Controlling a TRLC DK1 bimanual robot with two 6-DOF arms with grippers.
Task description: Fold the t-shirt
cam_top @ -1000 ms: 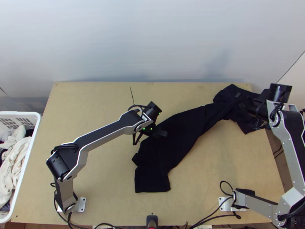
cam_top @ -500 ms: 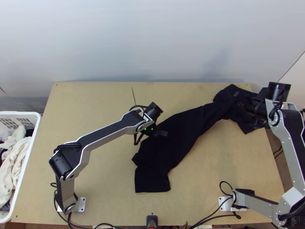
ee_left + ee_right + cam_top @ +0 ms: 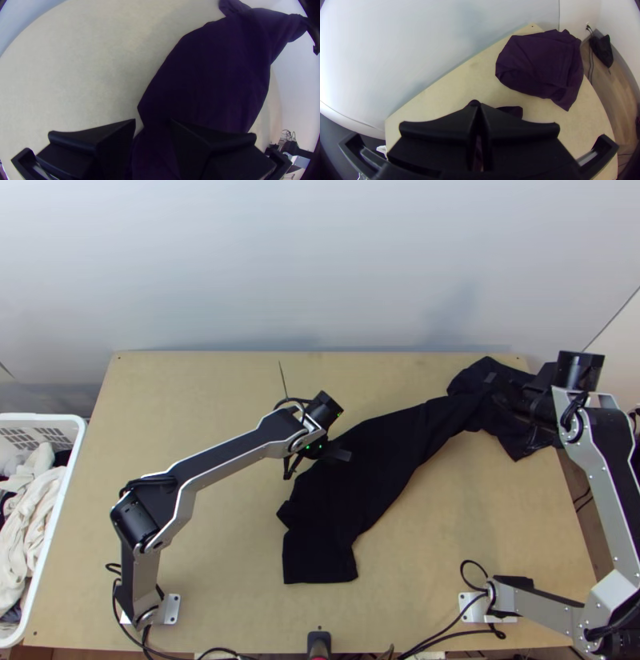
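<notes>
T-shirt [image 3: 384, 460], black, is lying bunched on the table [image 3: 200, 564], running from two o'clock to six. The right gripper [image 3: 479, 105] is pinching its two-o'clock part, fingers closed, probably for straightening. The left gripper [image 3: 153, 120], fingers parted and gripping nothing, is poising over its nine-o'clock edge, likely for a second hold. The left arm [image 3: 224, 456] is slanting toward two o'clock; the right arm [image 3: 606, 484] is bowing outward.
</notes>
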